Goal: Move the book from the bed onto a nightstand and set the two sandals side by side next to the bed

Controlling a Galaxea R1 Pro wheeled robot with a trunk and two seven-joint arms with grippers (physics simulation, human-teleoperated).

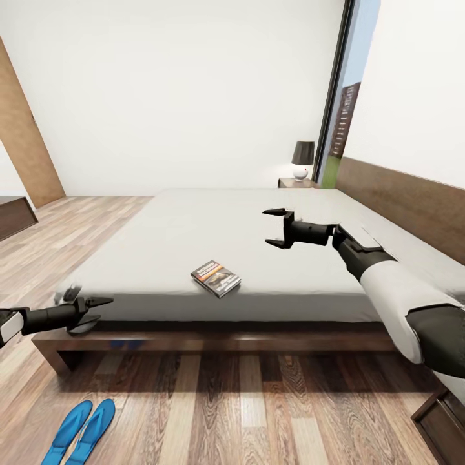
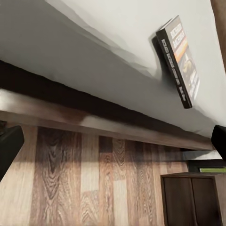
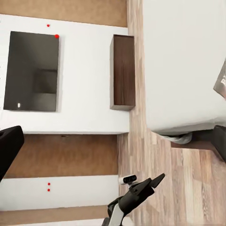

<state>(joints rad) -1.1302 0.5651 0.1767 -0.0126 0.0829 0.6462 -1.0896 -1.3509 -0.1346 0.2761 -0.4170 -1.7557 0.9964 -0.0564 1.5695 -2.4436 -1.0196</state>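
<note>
Since the book [image 1: 216,278] lies flat near the front edge of the bed [image 1: 194,226], at about six o'clock on the mattress, the step in hand is judged to be its pick-up. The right gripper [image 1: 275,227] is held above the mattress at roughly two o'clock from the book, well apart from it, with its two fingers spread and nothing between them. For a clean pick, the wrist would best be turned downward and the fingers closed across the thin edge that overhangs nearest the bed's front, since a flat paperback offers little to grip from above. A nightstand [image 1: 297,183] with a lamp [image 1: 302,159] on it is seen at one o'clock beyond the bed, by the headboard [image 1: 413,206].

The left gripper [image 1: 90,310] is held low at the bed's front corner, at nine o'clock from the book, fingers parted and empty. The sandals [image 1: 81,431] lie side by side on the floor [image 1: 258,407] at seven o'clock, just before the bed.

The book is small and thin, dark-covered, with an orange band and white lettering; its spine is shown in the left wrist view [image 2: 179,61].
</note>
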